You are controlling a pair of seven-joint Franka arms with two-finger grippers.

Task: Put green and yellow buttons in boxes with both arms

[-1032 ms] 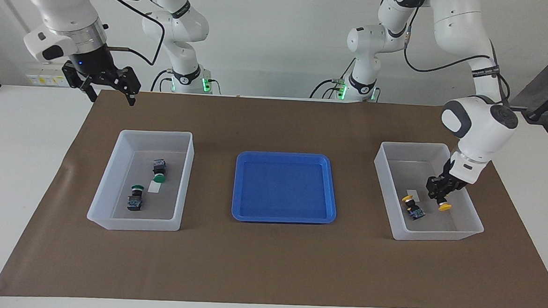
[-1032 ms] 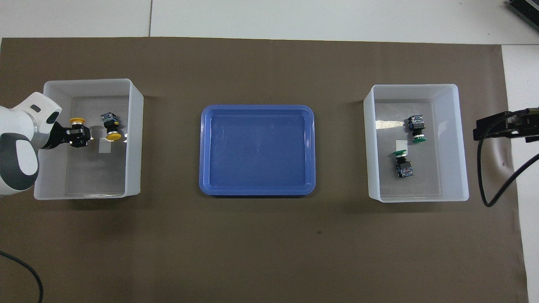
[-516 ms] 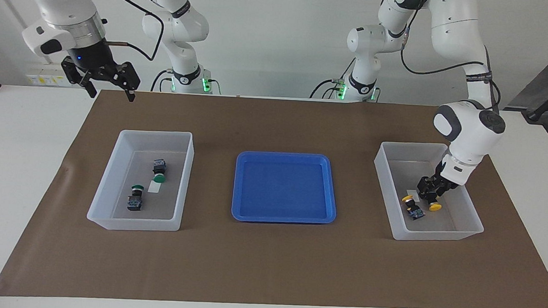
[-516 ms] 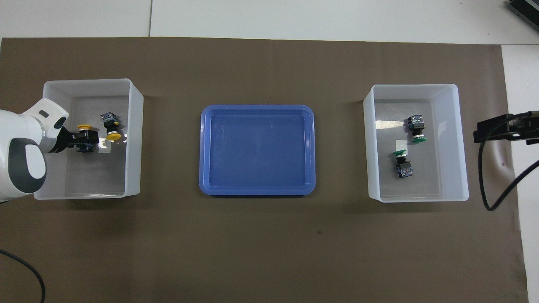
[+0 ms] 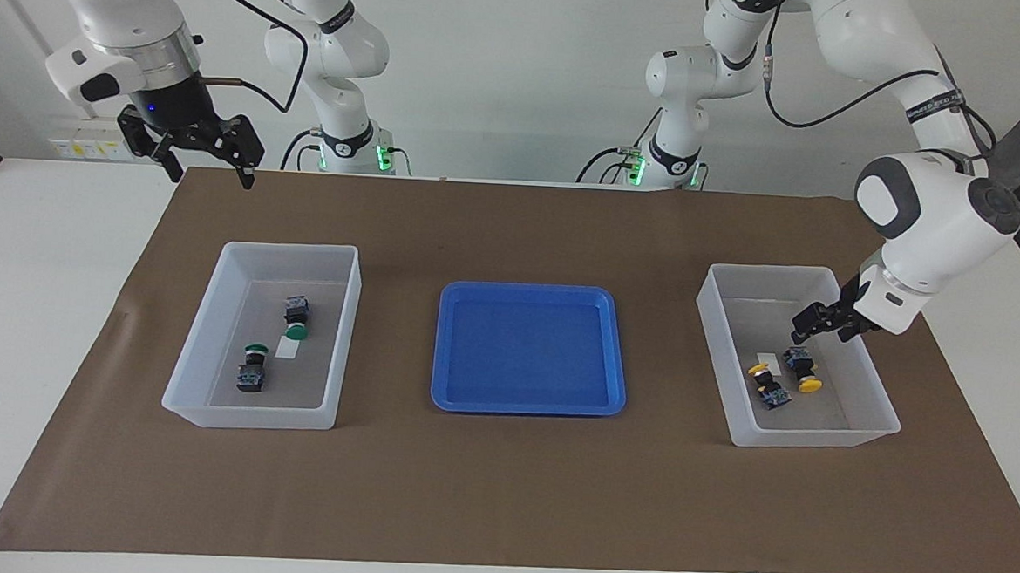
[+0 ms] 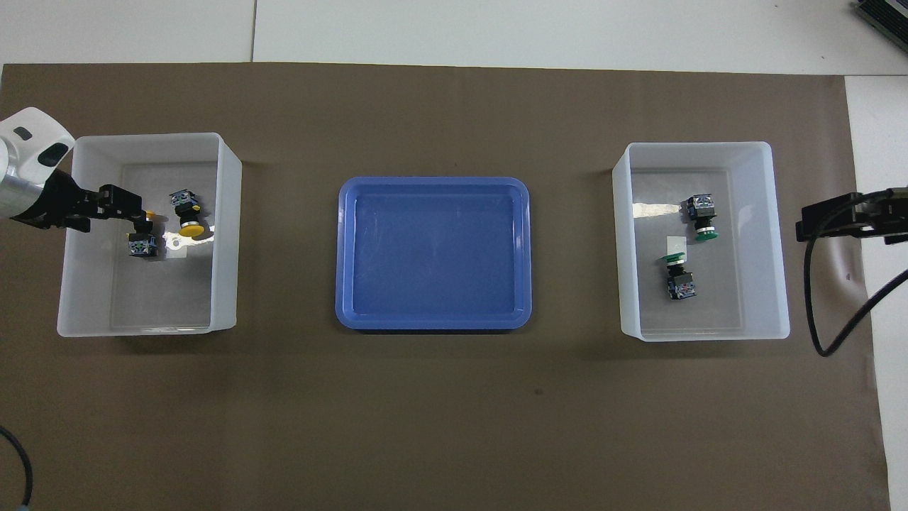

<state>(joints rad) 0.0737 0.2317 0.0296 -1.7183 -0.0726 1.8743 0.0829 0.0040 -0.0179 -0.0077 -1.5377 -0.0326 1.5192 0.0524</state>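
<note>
Two yellow buttons point(image 5: 804, 370) point(image 5: 768, 389) lie on their sides in the box point(image 5: 715, 334) at the left arm's end. The overhead view shows these yellow buttons point(image 6: 187, 214) point(image 6: 140, 243) close together in that box point(image 6: 228, 234). My left gripper point(image 5: 823, 327) point(image 6: 125, 204) hangs open just above them, holding nothing. Two green buttons point(image 5: 296, 315) point(image 5: 251, 371) lie in the other box point(image 5: 200, 340) point(image 6: 777, 241) at the right arm's end. My right gripper point(image 5: 208, 159) point(image 6: 823, 218) waits open and raised over the mat's side edge, beside the green buttons' box.
A shallow blue tray point(image 5: 528, 349) point(image 6: 433, 252) sits between the two boxes with nothing in it. A brown mat point(image 5: 499, 487) covers the table. A black cable point(image 6: 826, 312) hangs from the right arm beside the green buttons' box.
My left gripper has opened, let go of a yellow button inside the box, and lifted clear of it. The right gripper has risen slightly.
</note>
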